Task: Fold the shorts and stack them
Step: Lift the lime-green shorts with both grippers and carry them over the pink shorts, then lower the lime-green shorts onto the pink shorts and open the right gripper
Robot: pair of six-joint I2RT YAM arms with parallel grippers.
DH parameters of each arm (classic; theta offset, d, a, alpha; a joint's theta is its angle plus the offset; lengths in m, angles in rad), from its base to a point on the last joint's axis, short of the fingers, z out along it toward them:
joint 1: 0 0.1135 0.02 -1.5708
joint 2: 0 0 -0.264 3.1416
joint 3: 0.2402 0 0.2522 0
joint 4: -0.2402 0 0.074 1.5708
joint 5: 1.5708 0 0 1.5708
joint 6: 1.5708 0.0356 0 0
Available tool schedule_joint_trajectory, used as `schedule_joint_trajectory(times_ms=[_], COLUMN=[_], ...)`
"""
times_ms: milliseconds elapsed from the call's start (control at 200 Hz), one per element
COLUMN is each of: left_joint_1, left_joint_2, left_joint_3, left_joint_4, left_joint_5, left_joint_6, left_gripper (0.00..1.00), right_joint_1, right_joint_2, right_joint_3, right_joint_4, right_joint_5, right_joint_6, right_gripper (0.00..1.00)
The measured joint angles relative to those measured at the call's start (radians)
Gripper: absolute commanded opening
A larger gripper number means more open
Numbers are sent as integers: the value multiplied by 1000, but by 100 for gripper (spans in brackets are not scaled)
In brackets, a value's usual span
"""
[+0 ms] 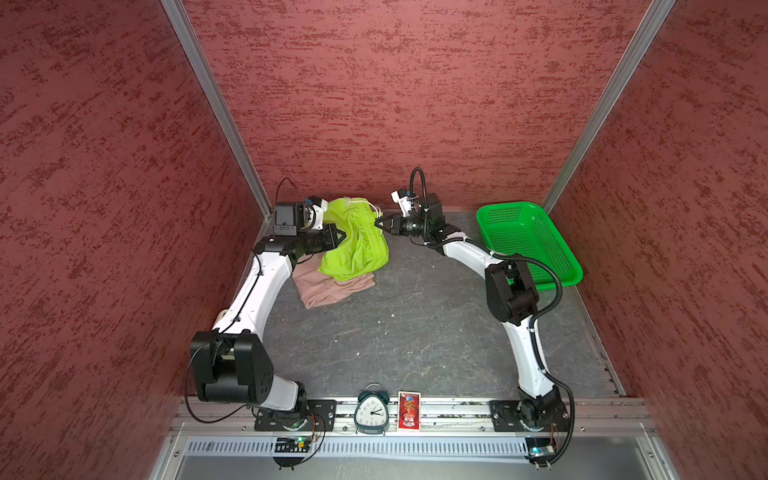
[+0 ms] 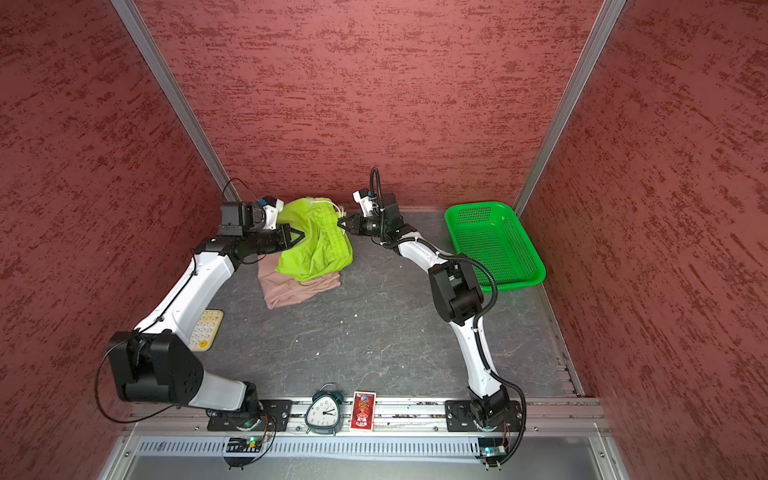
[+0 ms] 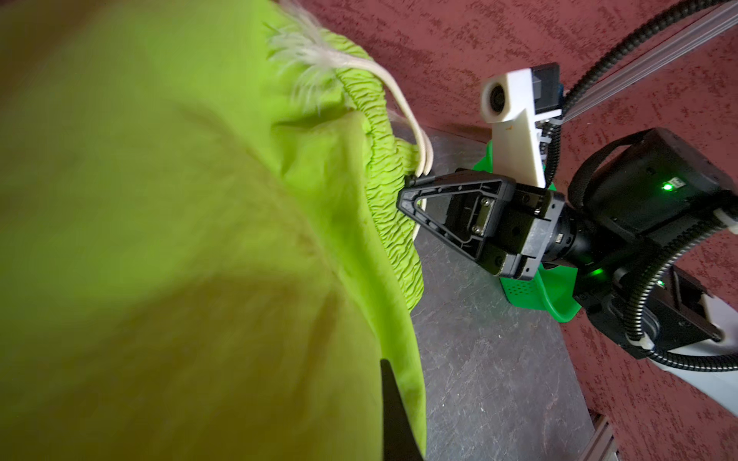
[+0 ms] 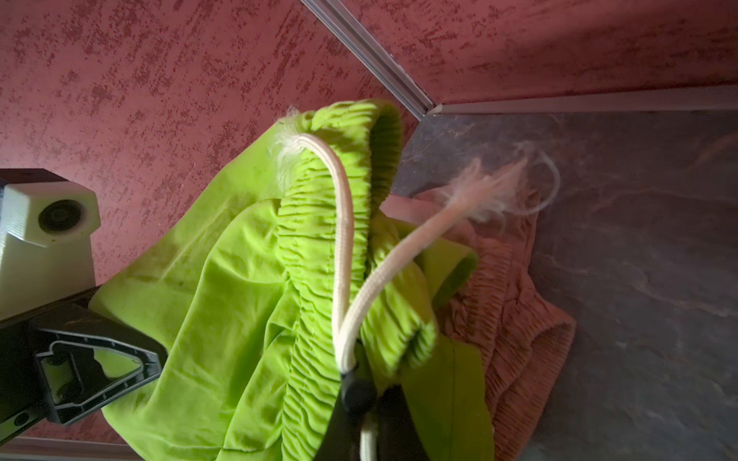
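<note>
Right end effector (image 1: 377,223) on lime shorts (image 1: 357,249)

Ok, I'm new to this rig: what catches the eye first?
The lime green shorts are held bunched at the back, left of centre, pinched by the left fingers and right fingers, over the pink shorts. A bright green basket sits back right.

Mottled red walls (image 1: 374,83), aluminium corner rails (image 1: 216,104); grey marbled floor (image 1: 415,332)
</note>
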Motion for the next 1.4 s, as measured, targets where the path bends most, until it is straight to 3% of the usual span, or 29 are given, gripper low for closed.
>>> schedule_joint_trajectory(times_ms=[276, 386, 596, 696, 771, 857, 877, 927, 987, 1027, 1102, 1307, 1403], left_joint_1=[29, 72, 262, 298, 311, 317, 320, 325, 333, 338, 341, 345, 345], left_joint_2=[131, 134, 143, 170, 195, 215, 220, 230, 247, 263, 287, 293, 293], left_joint_3=[115, 66, -137, -204, -238, -254, -254, -251, -245, -236, -220, -163, -154], left_joint_4=[91, 90, 82, 65, 66, 61, 58, 56, 48, 39, 22, 10, 31], left_joint_5=[129, 128, 152, 154, 154, 153, 153, 149, 135, 122, 86, 68, 83], left_joint_6=[9, -15, -92, -101, -111, -119, -120, -119, -118, -114, -101, -96, -95], left_gripper=[0, 0, 0, 0, 14, 20, 28, 61, 65, 71, 99, 99, 96], right_joint_1=[-19, -17, -1, 30, 41, 47, 48, 49, 49, 50, 50, 50, 50], right_joint_2=[8, 40, 159, 234, 286, 322, 328, 335, 337, 337, 337, 333, 277], right_joint_3=[132, 175, 256, 323, 380, 418, 424, 429, 436, 439, 445, 444, 354], right_joint_4=[-61, -78, -152, -220, -283, -338, -348, -363, -387, -406, -436, -519, -513], right_joint_5=[29, 19, -53, -64, -64, -53, -49, -32, -9, 11, 57, 143, 154], right_joint_6=[-18, -18, -16, -15, -20, -29, -30, -37, -44, -51, -77, -141, -162], right_gripper=[0, 0, 0, 2, 12, 22, 28, 40, 43, 52, 66, 77, 78])
